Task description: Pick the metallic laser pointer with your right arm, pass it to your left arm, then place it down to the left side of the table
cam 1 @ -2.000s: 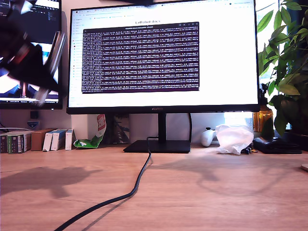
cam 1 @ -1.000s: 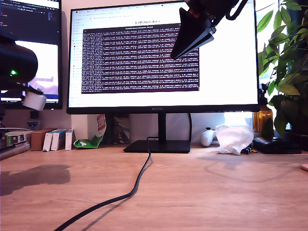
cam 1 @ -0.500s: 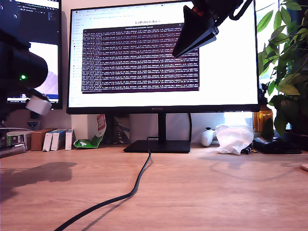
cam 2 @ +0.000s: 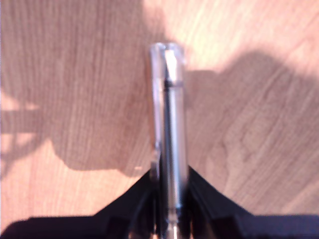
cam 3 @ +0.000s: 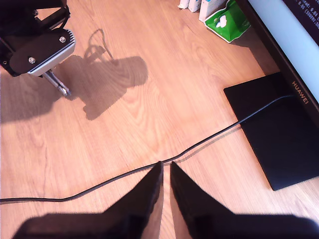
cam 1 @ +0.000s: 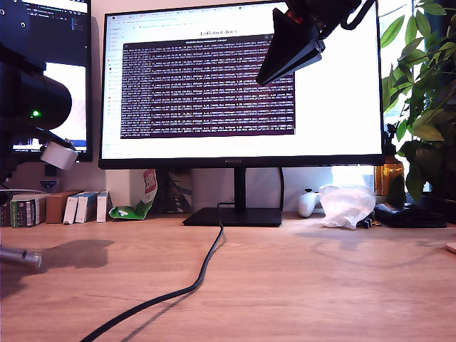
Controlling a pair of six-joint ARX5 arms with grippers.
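Observation:
The metallic laser pointer (cam 2: 169, 114) is a shiny silver cylinder sticking out from between the black fingers of my first gripper (cam 2: 169, 174), which is shut on it. In the exterior view the laser pointer (cam 1: 20, 257) lies level just above the table (cam 1: 320, 285) at that view's far left, under the black first arm (cam 1: 35, 107) with its green light. I cannot tell whether it touches the wood. The second wrist view shows the pointer (cam 3: 58, 84) below the first arm's grey block. My second gripper (cam 1: 265, 77) hangs high before the monitor, its fingers (cam 3: 179, 186) together on nothing.
A black cable (cam 1: 199, 278) snakes across the table from the monitor's stand base (cam 1: 234, 216). Along the back stand small boxes (cam 1: 78, 206), a green-white packet (cam 1: 135, 206), a white controller (cam 1: 308, 203) and a white plastic bag (cam 1: 347, 204). A plant (cam 1: 427, 107) fills the exterior view's right.
The first arm has come down at the exterior view's left, bringing the laser pointer from about box height to just above the wood. The second gripper has hardly moved.

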